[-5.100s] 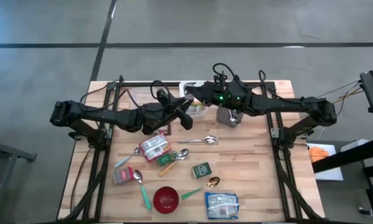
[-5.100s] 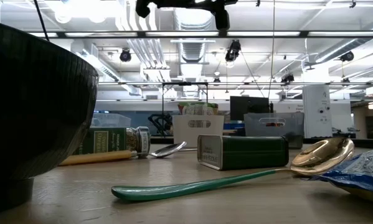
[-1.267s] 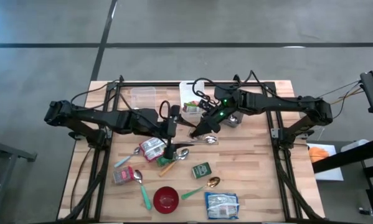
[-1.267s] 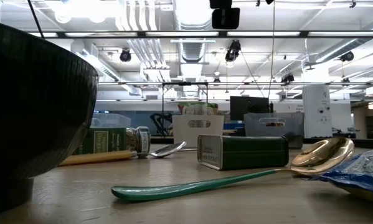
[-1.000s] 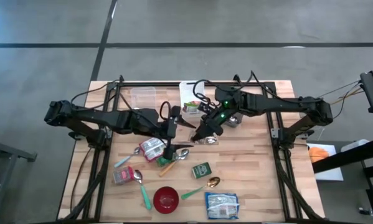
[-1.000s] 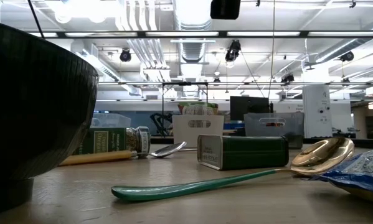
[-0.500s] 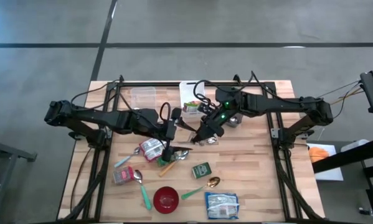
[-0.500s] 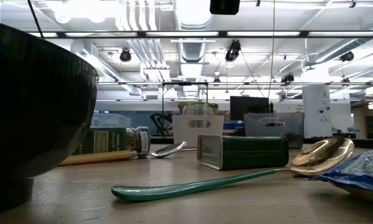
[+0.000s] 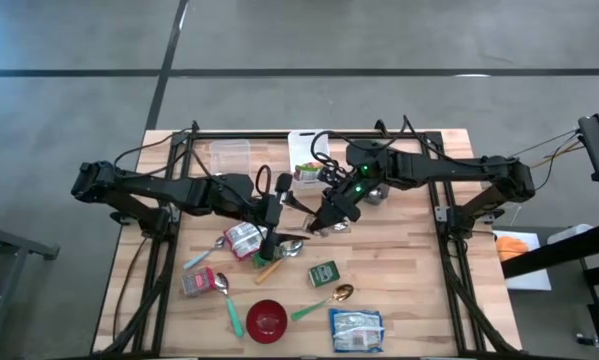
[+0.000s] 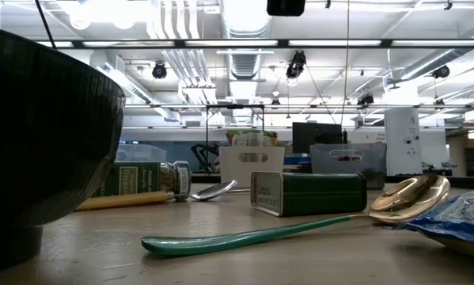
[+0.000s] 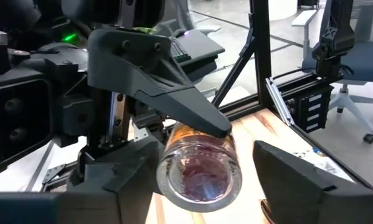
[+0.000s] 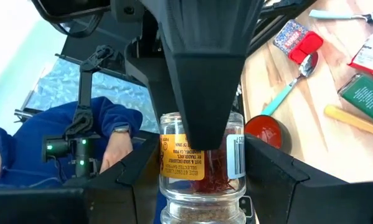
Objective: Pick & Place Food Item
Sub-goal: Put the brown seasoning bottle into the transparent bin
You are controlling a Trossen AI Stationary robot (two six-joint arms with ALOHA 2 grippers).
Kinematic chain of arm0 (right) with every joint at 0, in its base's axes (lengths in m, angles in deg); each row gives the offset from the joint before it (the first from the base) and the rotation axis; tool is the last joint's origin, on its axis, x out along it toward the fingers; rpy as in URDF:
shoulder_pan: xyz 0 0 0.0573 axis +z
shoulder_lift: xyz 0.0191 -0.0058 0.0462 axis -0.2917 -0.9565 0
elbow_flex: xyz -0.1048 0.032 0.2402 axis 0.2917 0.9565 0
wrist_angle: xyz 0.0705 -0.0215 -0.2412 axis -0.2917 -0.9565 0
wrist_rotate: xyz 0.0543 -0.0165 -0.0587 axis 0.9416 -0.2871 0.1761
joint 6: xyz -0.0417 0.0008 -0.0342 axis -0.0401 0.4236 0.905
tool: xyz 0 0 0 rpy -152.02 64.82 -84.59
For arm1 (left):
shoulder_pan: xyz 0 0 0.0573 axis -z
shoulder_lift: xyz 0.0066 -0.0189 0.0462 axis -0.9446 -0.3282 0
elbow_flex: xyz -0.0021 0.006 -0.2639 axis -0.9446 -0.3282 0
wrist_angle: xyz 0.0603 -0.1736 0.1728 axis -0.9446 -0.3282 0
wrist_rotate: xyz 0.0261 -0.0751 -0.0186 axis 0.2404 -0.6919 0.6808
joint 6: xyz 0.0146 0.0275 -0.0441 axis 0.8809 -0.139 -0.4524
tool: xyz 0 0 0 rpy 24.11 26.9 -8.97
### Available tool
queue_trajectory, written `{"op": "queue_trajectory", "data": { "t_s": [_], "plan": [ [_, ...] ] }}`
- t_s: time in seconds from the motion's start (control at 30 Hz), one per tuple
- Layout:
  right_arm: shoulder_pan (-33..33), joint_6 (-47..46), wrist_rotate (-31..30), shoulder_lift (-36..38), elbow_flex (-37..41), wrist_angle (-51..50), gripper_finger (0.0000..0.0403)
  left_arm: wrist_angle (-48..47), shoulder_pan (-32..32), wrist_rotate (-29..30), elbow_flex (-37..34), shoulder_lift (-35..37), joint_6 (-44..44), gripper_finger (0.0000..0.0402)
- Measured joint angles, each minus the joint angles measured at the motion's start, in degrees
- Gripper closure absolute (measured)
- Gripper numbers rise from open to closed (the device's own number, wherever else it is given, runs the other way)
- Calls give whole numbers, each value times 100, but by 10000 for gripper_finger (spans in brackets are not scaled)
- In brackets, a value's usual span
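A small glass jar of red saffron threads (image 12: 202, 158), with a yellow and white label, hangs in the air over the table's middle. My right gripper (image 9: 315, 222) is shut on it, and the jar's cap end faces that wrist. The jar's round glass base (image 11: 202, 177) faces my left gripper (image 9: 291, 208), which is open. Its fingers stand on either side of the base end. One finger (image 11: 304, 180) is clearly apart from the glass. Whether the other finger (image 12: 205, 93), lying along the jar, touches it, I cannot tell. My right gripper pinches the jar's glass sides (image 12: 239, 162) between its two fingers. The fingers (image 11: 186, 109) lie along the jar, coming about level from the table's right. The jar is lifted clear of the table, lying roughly level with its base toward the left arm.
Below the arms lie food packets (image 9: 247, 238), spoons (image 9: 291, 247), a green tin (image 9: 324, 273), a red bowl (image 9: 267, 319) and a blue packet (image 9: 356, 329). White and clear containers (image 9: 304, 150) stand at the far edge. A person in a blue sleeve (image 12: 105, 134) shows beyond the table.
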Motion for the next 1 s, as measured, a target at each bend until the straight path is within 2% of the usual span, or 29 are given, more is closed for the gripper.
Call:
{"op": "queue_trajectory", "data": {
  "t_s": [0.13, 0.23, 0.73, 0.9, 1.0],
  "plan": [
    [0, -43, 1, 0, 6, 106, 220, 18, -2, -23, 0, 0, 31, 192],
    [11, -72, 11, -2, 7, 161, 220, 37, -2, -77, 0, 0, 36, 213],
    [31, -127, -70, -2, 10, 243, 219, 97, -14, -197, 0, 0, 2, 226],
    [28, -157, -404, -2, 2, 321, 139, 36, -24, -197, -9, -16, -308, 226],
    [29, -138, -522, -2, 2, 319, 112, 36, -28, -199, -9, -19, -488, 226]
  ]
}}
